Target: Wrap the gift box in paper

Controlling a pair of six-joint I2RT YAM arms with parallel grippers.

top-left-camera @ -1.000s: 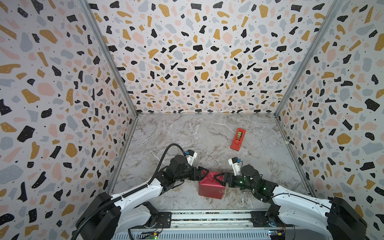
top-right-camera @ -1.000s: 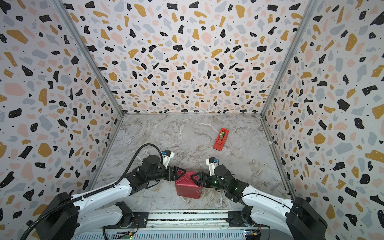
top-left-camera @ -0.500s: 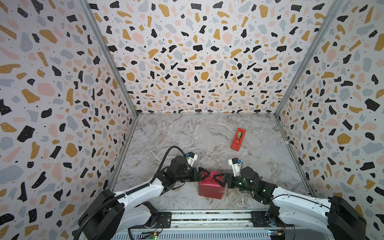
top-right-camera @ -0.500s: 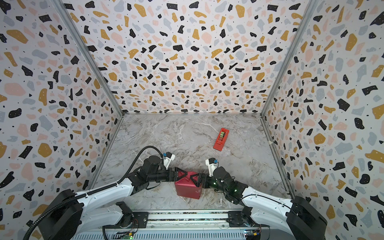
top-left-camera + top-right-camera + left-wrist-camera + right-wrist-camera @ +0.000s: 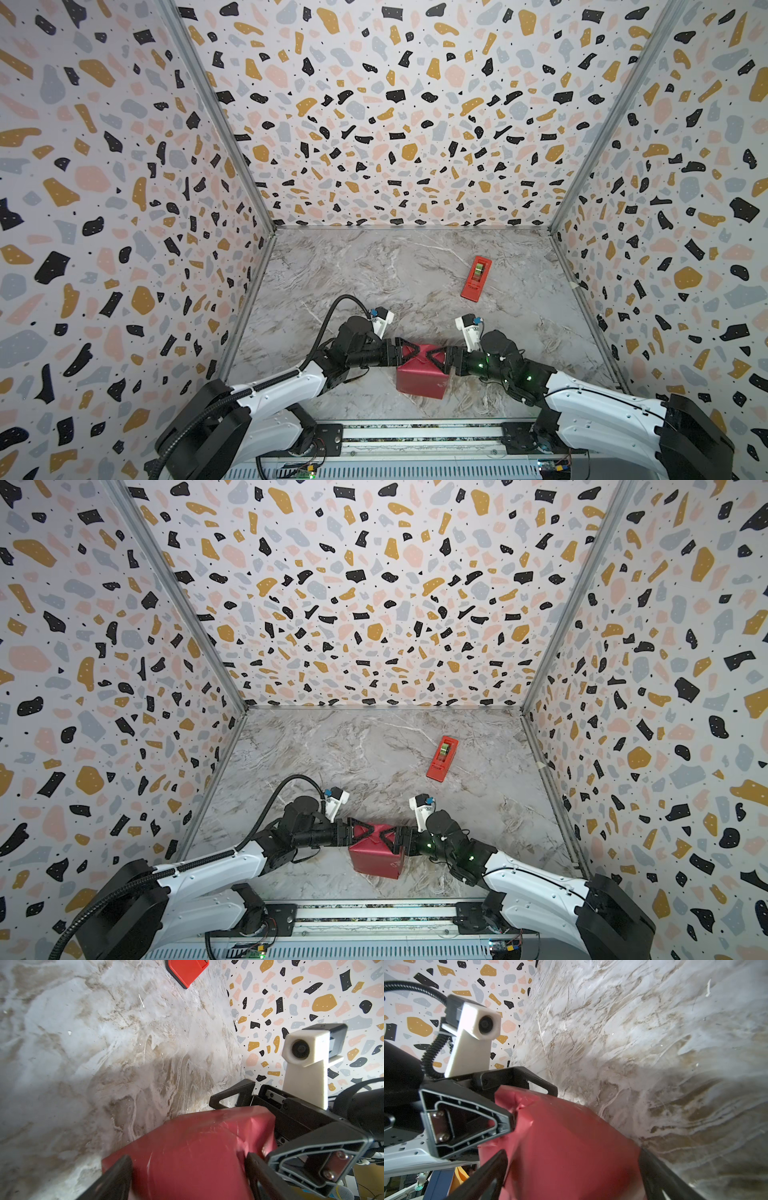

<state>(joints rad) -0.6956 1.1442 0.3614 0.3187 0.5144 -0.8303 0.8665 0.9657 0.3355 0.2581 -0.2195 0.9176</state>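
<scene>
Position check: gift box (image 5: pixel 419 376) sits near the front edge of the marble table (image 5: pixel 374 270), fully covered by the paper (image 5: pixel 187 1147), crimson side out; no olive card shows. Left gripper (image 5: pixel 409 351) meets its left end and right gripper (image 5: pixel 436 358) its right end. The two arms face each other along one line through the box, so neither is nearer. Each gripper's jaws stand wide apart, one finger on the far side of the box and one on the near side. Fingers lie against creased paper at the ends, but whether they squeeze cannot be told. Box looks near-square, no marked long axis, turned slightly on the table. Judgement: wrap nearly done, ends being pressed in; taping probably next. Tape dispenser (image 5: pixel 476 278) lies well apart, behind and to the right of the box, long axis roughly front-to-back, closer to the right arm. Writing: none legible on paper, dispenser or grippers.
</scene>
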